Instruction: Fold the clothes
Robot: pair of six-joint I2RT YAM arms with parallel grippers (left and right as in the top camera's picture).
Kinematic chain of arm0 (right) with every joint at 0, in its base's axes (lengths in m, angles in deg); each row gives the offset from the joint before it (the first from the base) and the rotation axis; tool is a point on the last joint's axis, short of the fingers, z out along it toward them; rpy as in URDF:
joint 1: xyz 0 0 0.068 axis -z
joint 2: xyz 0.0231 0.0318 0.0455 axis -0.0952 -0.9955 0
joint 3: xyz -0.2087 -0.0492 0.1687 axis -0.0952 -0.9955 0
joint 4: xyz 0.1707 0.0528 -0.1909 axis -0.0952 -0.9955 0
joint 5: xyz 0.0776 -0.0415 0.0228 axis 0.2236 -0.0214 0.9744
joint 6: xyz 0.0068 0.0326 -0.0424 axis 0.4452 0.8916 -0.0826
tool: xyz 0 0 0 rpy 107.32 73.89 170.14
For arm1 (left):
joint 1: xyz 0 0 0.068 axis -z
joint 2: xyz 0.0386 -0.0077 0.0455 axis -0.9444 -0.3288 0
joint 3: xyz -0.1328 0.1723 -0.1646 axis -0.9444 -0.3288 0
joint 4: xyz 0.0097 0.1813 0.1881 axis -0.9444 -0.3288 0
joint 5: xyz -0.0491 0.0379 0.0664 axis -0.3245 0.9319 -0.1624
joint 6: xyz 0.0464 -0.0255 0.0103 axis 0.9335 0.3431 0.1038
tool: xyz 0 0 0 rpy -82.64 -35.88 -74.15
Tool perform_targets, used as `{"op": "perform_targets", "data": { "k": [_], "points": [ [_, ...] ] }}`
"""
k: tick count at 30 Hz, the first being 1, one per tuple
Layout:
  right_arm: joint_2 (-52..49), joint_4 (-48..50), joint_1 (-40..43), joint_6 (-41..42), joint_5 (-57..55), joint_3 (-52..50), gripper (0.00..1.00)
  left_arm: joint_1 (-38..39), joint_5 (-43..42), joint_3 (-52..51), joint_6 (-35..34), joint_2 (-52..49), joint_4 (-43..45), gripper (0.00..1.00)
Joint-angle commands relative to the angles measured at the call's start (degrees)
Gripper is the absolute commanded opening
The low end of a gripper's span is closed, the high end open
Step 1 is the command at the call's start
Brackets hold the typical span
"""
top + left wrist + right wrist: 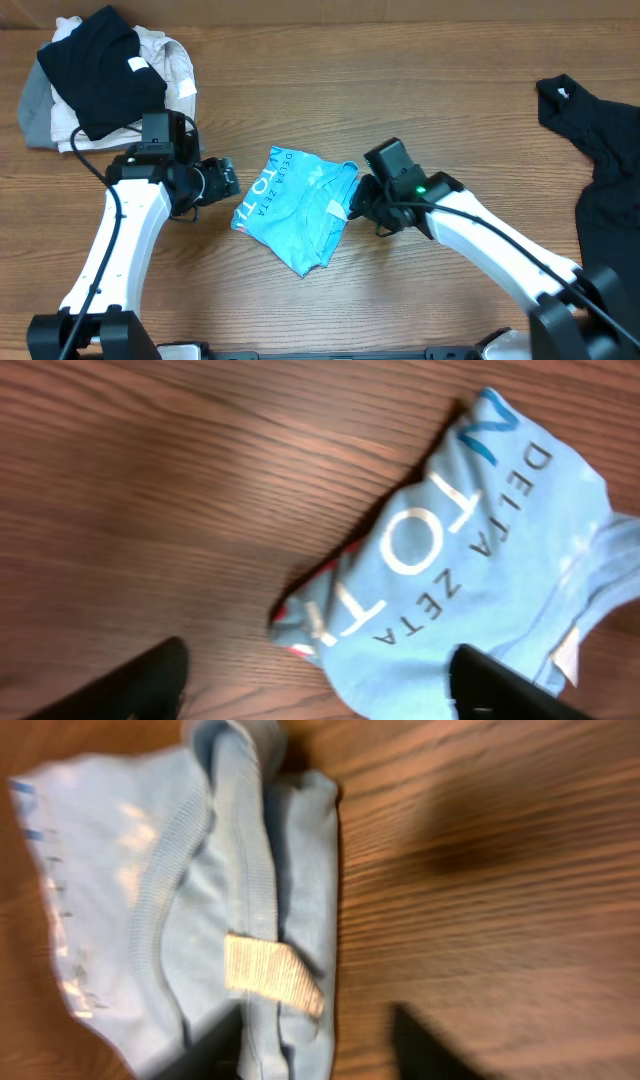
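Note:
A light blue T-shirt (295,210) with white lettering lies folded into a small bundle mid-table. My left gripper (228,180) stands open at the bundle's left edge. In the left wrist view the shirt (470,560) shows a red mark (300,650), and its near edge lies between the spread jaws of that gripper (320,695). My right gripper (355,205) is open at the bundle's right edge. In the right wrist view the collar with its white tag (270,970) sits just ahead of the gripper (320,1050); one finger (210,1050) rests over the cloth. A black shirt (600,160) lies spread at the far right.
A pile of garments sits at the back left: a black one (100,65) on top of a white one (170,60) and a grey one (35,105). Bare wooden tabletop (450,100) lies between the folded bundle and the black shirt.

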State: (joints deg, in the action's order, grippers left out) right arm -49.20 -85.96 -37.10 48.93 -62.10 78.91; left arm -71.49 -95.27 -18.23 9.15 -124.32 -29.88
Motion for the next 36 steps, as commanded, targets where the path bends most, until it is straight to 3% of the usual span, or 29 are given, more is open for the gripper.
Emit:
{"op": "perform_targets", "data": {
  "k": [1,5,8,14,36],
  "points": [
    [2.47,-0.37,-0.11,-0.17,-4.09,-0.15,1.00,0.76,-3.26,0.42,5.81,-2.43,2.21,0.97],
    [2.36,-0.22,-0.22,-4.28,-4.09,-0.15,1.00,0.07,-5.18,1.33,7.96,-7.04,6.78,1.00],
    [2.36,-0.13,-0.24,-4.26,-4.04,-0.15,1.00,-0.42,-13.92,3.39,14.69,-11.63,8.79,1.00],
    [2.36,2.43,-0.24,-4.28,-3.26,-0.15,1.00,-0.35,-21.46,9.22,23.06,-21.27,7.08,1.00],
    [2.36,3.28,-1.27,-5.55,-2.84,-0.17,1.00,4.26,-22.56,13.90,29.07,-35.71,-1.86,1.00]
  ]
}}
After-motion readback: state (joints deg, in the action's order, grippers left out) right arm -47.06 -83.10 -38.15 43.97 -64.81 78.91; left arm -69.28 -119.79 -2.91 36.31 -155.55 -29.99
